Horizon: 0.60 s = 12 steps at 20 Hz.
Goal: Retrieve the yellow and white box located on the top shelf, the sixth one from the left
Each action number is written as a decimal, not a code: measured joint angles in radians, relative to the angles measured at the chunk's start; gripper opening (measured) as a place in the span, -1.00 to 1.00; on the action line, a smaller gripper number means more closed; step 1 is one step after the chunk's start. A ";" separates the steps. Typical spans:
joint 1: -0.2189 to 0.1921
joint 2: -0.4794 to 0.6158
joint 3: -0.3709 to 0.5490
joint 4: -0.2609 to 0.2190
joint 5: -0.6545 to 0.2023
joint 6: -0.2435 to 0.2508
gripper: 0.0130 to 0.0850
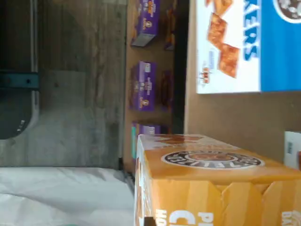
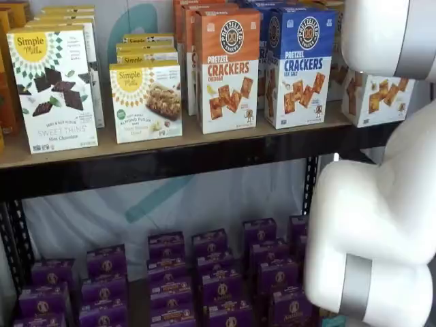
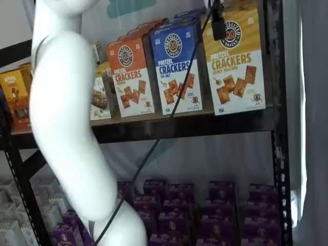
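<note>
Wrist view: the picture is turned on its side. The yellow and white box fills the near part, seen very close, w/ its yellow upper part and the round logo toward the camera. Beside it is the blue Sea Salt cracker box, both on the tan board of the top shelf. Farther away are purple boxes on the lower level. The fingers do not show here.

Shelf view: from the front, the target box stands at the right end of the row, next to the blue box and the orange Cheddar box. The white arm covers part of it, so only the white front w/ crackers is visible. The Simple Mills boxes are well apart and are not the target.

Shelf view: the box is upright at the shelf front, just beside the blue one. The hand hangs from above in front of its yellow top part, w/ the cable running down. Only a black finger is seen, w/o a gap. The hand is closed and has no box in it.

My judgement: the step is the approach. To do it well, the fingers must spread wider than the box, then go in centered on the yellow top, not touching the blue neighbour. Close firmly and pull straight out, so the box does not tip over the front rail.
</note>
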State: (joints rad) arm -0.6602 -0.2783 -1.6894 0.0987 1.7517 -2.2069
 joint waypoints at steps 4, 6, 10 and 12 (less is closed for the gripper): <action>-0.017 -0.071 0.047 -0.015 0.064 -0.016 0.22; -0.018 -0.096 0.063 -0.018 0.089 -0.016 0.22; -0.005 -0.159 0.111 -0.017 0.131 0.000 0.22; 0.018 -0.194 0.138 -0.022 0.153 0.022 0.22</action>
State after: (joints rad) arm -0.6421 -0.4727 -1.5519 0.0768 1.9049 -2.1844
